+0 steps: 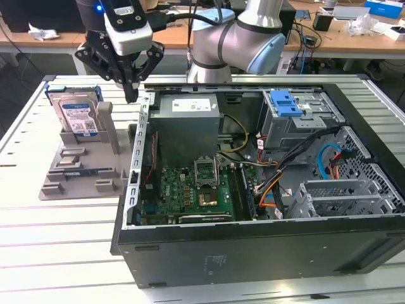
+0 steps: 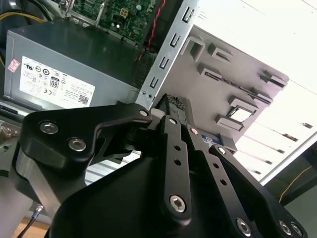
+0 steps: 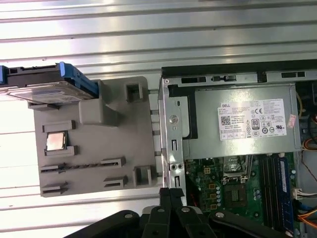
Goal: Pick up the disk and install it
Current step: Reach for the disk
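In the first wrist view the disk (image 3: 47,88) runs off the picture's edge. In the exterior view its lower end is hidden in a slot of the grey fixture (image 1: 101,168), and its label print is too small to read. In the second wrist view the black body of the gripper (image 2: 172,106) covers part of that fixture.

At the upper middle of the exterior view we see the arm (image 1: 221,41), made of fat silver-grey tubes with a pale blue joint cap (image 1: 266,58). At upper left its wrist carries a white block (image 1: 126,25) with a small blue light (image 1: 99,7), and black cables (image 1: 171,16) trail behind. The gripper (image 1: 131,96) is matte black, with angular links and slim fingers (image 2: 173,134). In the second wrist view we see silver screws (image 2: 49,128) in its links.
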You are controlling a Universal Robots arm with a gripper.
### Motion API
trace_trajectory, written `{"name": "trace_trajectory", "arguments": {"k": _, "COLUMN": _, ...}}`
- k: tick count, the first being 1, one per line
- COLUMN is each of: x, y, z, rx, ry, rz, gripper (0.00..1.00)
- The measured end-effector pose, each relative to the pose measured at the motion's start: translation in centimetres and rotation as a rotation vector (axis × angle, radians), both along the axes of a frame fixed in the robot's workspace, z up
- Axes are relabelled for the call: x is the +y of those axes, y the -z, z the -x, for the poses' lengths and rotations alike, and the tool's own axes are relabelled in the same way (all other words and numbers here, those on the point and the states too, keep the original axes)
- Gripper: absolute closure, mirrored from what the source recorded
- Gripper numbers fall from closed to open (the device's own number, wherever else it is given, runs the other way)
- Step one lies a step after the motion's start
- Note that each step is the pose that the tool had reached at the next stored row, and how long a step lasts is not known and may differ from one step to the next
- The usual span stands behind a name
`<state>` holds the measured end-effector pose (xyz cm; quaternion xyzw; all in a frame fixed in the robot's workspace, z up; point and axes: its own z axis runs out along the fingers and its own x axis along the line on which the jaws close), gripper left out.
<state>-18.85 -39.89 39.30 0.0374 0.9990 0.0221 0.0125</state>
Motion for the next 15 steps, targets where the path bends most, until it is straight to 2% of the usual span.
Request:
{"name": "trace_trajectory", "arguments": {"k": 3, "x": 0.0, "y": 0.01, "z": 1.0, "rx": 0.0, "ry": 0.0, "rz": 0.0, "gripper": 0.89}}
{"name": "trace_trajectory", "arguments": {"k": 15, "x": 0.0, "y": 0.06, "z": 3.0, "rx": 0.0, "ry": 0.0, "rz": 0.0, "gripper": 0.89}}
